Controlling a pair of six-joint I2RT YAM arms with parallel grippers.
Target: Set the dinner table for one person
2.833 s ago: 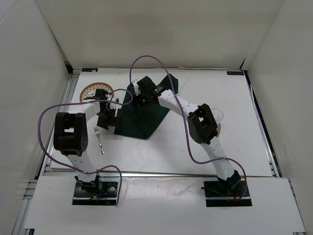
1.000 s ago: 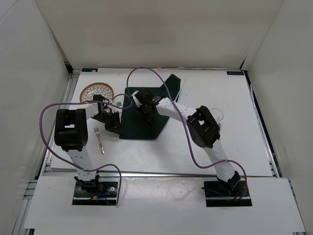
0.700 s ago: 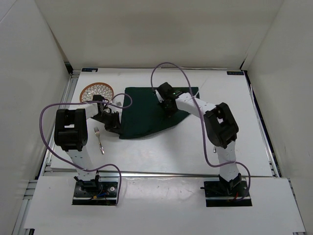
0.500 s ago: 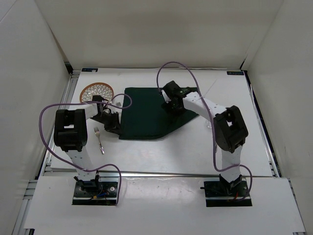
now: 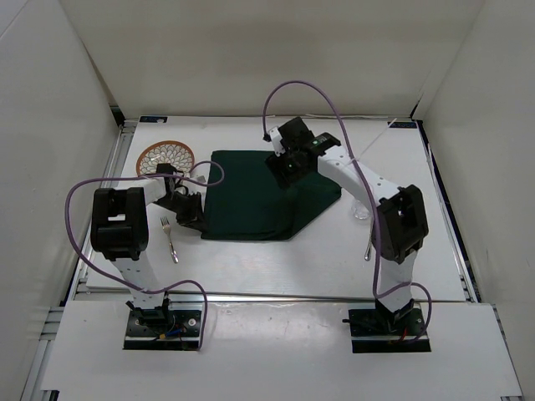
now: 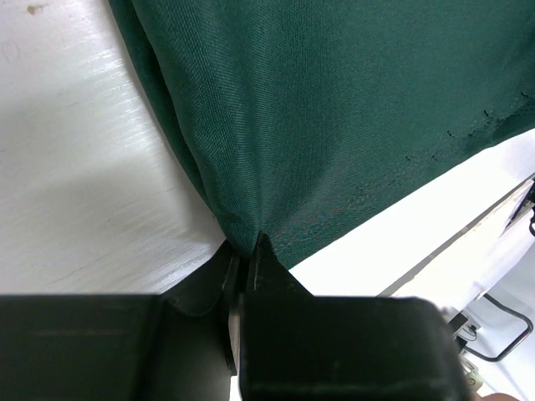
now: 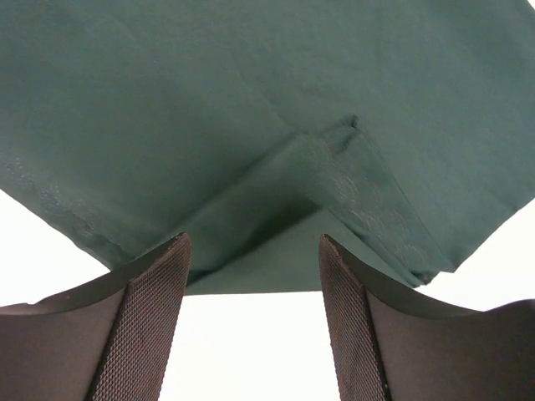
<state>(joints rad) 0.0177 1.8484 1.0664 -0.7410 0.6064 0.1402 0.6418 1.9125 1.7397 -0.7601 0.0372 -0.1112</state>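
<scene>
The dark green cloth mat (image 5: pixel 259 196) lies spread on the white dinner table (image 5: pixel 276 259), its right side still rumpled. My left gripper (image 5: pixel 191 215) is shut on the mat's near-left corner; the left wrist view shows the cloth (image 6: pixel 334 109) pinched between the jaws of that gripper (image 6: pixel 247 251). My right gripper (image 5: pixel 286 165) hovers open over the mat's far right part. In the right wrist view its fingers (image 7: pixel 253 242) stand apart with nothing between them, above a folded-over flap (image 7: pixel 351 184) of the mat.
A patterned brown plate (image 5: pixel 165 156) sits at the far left. A fork (image 5: pixel 170 238) lies left of the mat, near the left arm. A clear glass (image 5: pixel 361 209) and a utensil (image 5: pixel 369 244) are right of the mat, by the right arm.
My right gripper pulled the mat open toward the right, then opened, let go and rose toward the far side. The left gripper closed on the corner.
</scene>
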